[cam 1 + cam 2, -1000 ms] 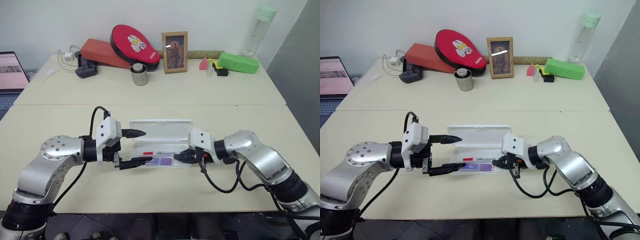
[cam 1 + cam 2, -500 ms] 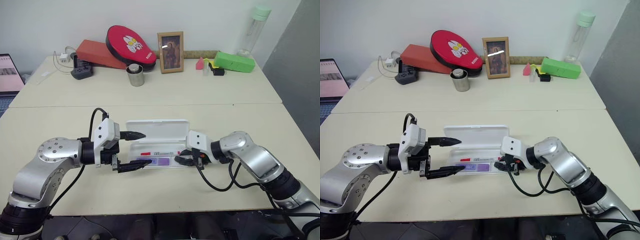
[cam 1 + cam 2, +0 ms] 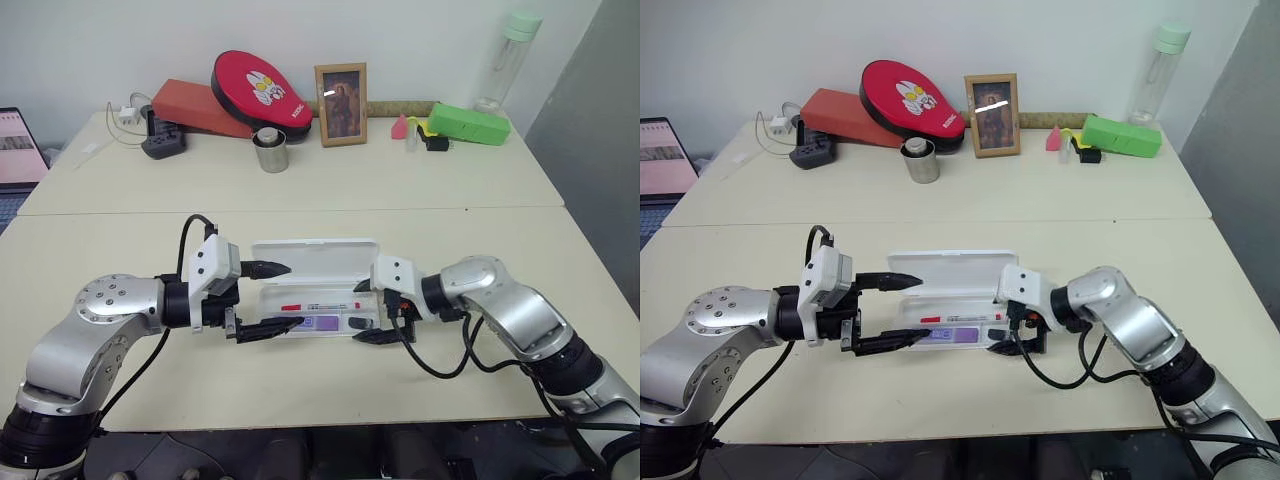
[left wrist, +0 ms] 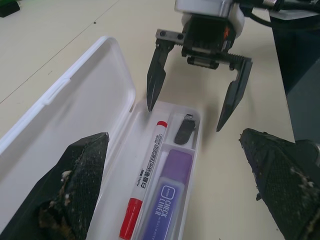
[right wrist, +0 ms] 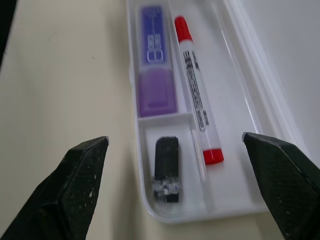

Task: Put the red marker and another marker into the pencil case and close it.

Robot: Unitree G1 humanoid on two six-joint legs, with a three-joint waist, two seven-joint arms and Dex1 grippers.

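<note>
The white pencil case [image 3: 315, 255] lies open mid-table, its lid tilted up at the back. In its tray the red marker [image 5: 196, 100] lies lengthwise. Beside it, in the front compartment, rests the purple marker [image 5: 155, 75]. My left gripper [image 3: 292, 295] is open at the case's left end, one finger by the lid and the other at the front edge. At the right end my right gripper [image 3: 360, 313] is open just above the tray, holding nothing.
A small dark stub [image 5: 166, 167] sits in the tray's right end compartment. Along the back table stand a green box [image 3: 468, 124], a metal cup [image 3: 268, 150], a picture frame [image 3: 341, 90], a red pad [image 3: 262, 84] and a power strip [image 3: 160, 140].
My right gripper has gone from shut to open at the case's right end. The left gripper and the case have stayed put.
</note>
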